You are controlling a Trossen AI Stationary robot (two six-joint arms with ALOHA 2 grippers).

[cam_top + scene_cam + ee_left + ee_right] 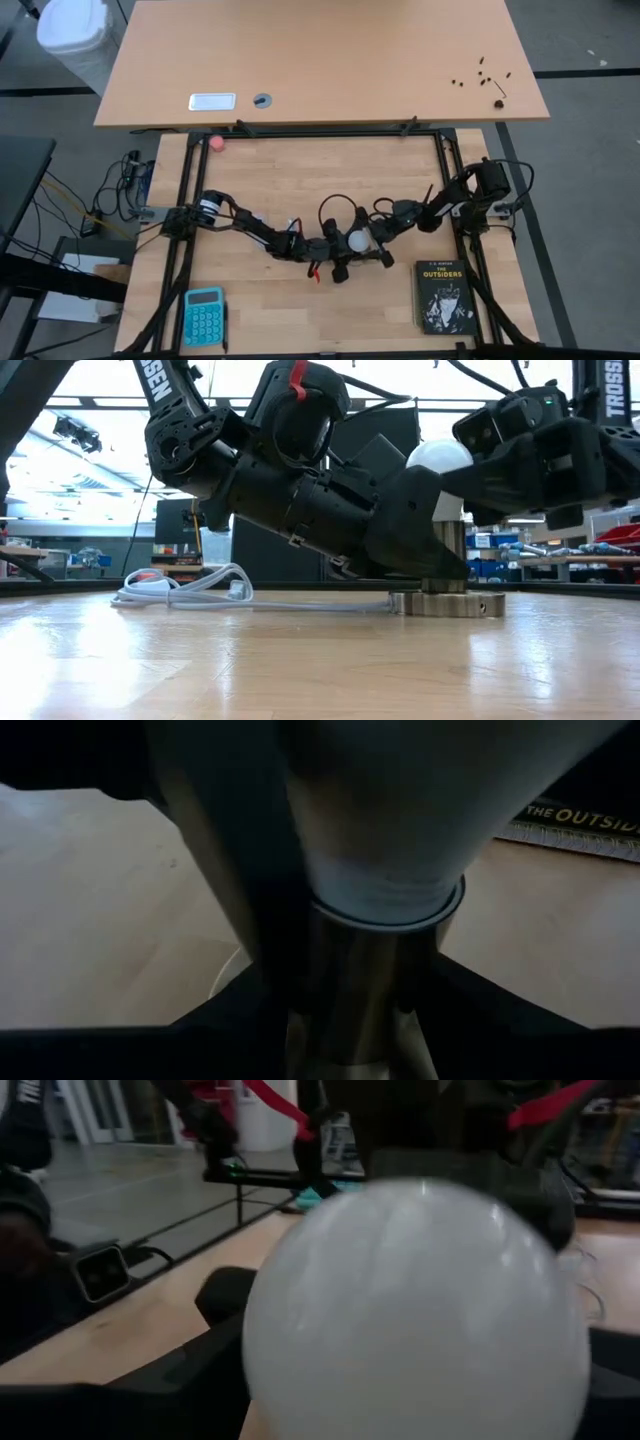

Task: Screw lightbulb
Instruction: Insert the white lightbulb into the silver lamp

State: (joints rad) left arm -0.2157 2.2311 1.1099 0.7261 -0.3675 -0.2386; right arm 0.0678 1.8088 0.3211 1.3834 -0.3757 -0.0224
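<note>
A: Start at the left of the table. What lies around the work?

B: Near the left front corner lies a turquoise calculator (204,315). Far back on the left, by the frame, sits a small pink ball (215,143). On the lighter desk beyond it there is a white label plate (212,101), with a scatter of small dark bits (483,76) toward the desk's right end.

A: And in the middle?

B: The lightbulb (357,240) stands upright in the metallic socket (447,601), which rests on the table at its centre. A white cord (190,588) loops off to the left of the socket in the low view.

A: What crowds it?

B: Both arms. The left gripper (338,262) reaches in from the left, its fingers narrowly set and clamped on the socket's metal stem just under the bulb. From table height its dark body covers most of the bulb's lower half.

A: The right one?

B: The right gripper (378,240) comes in from the right at globe height. Its fingers stand spread either side of the white globe; I cannot tell whether they press on the glass. In its own wrist view the globe fills the centre.

A: Any writing?

B: "TROSSEN" runs down the arm links in the low view. The dark book (443,297) near the right front reads "THE OUTSIDERS".
</note>
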